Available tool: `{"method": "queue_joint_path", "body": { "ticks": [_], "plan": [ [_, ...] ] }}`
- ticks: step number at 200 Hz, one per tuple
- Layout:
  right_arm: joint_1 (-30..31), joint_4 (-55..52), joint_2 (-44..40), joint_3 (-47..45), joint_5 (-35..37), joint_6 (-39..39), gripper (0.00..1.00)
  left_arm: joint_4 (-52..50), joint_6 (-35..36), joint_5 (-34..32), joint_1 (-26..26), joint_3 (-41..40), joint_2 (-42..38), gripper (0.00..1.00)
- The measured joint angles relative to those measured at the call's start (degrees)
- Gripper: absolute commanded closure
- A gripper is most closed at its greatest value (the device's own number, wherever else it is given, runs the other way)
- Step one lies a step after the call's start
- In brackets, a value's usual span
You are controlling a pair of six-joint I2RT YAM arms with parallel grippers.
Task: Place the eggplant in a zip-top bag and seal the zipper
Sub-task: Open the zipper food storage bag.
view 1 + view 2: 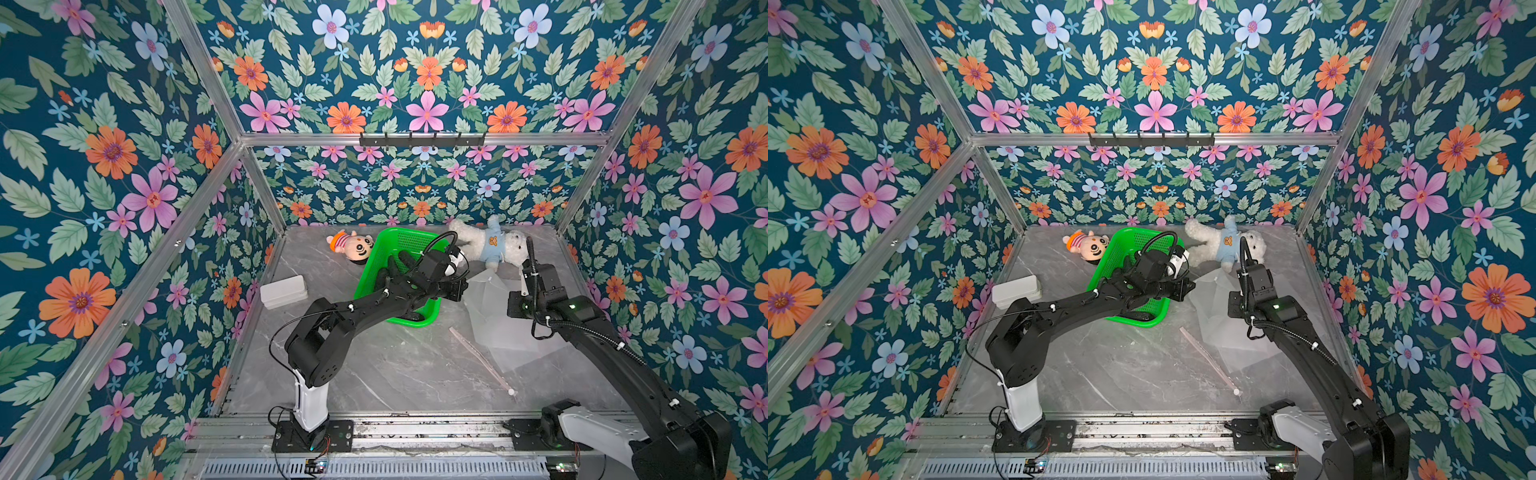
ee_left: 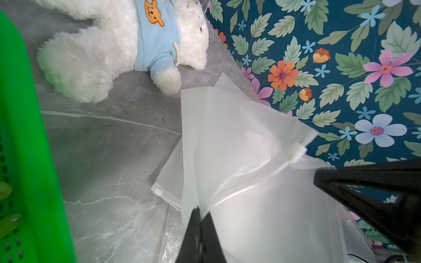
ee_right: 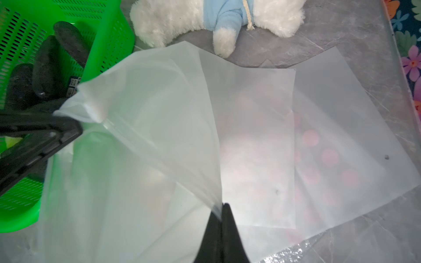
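Observation:
Dark eggplants [image 3: 68,43] lie in the green basket [image 3: 109,34], also seen in a top view as eggplants [image 1: 400,264]. A frosted zip-top bag [image 3: 148,136] hangs lifted between both arms. My left gripper [image 2: 201,210] is shut on its mouth edge, beside the basket. My right gripper [image 3: 222,206] is shut on the edge a little further along. The bag's zipper has a white slider [image 2: 297,153] close to the right gripper's fingers [image 2: 330,180]. Under it lies a flat bag with pink dots [image 3: 330,157]. A pale-pink zipper strip [image 1: 482,357] runs along the table.
A white plush bear in a blue shirt [image 1: 490,245] lies at the back, right behind the bags. A doll with an orange cap [image 1: 353,247] lies left of the basket, and a white box [image 1: 284,291] sits at the left. Floral walls enclose the marble table [image 1: 395,374].

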Motion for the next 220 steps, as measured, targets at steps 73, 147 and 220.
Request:
{"method": "queue_joint_path", "body": {
  "ticks": [73,147,220],
  "plan": [
    [-0.61,6.10,5.33,0.20,-5.97,0.42,0.55,0.87,-0.52,3.61,0.04,0.72,3.08,1.00],
    [-1.55,11.28,10.86,0.02,-10.47,1.60,0.77,0.76,-0.57,3.65,0.26,1.53,4.13,1.00],
    [-1.60,11.19,13.20,2.97,-11.65,2.05,1.00,0.39,-2.29,1.73,2.60,1.42,3.82,1.00]
  ]
}}
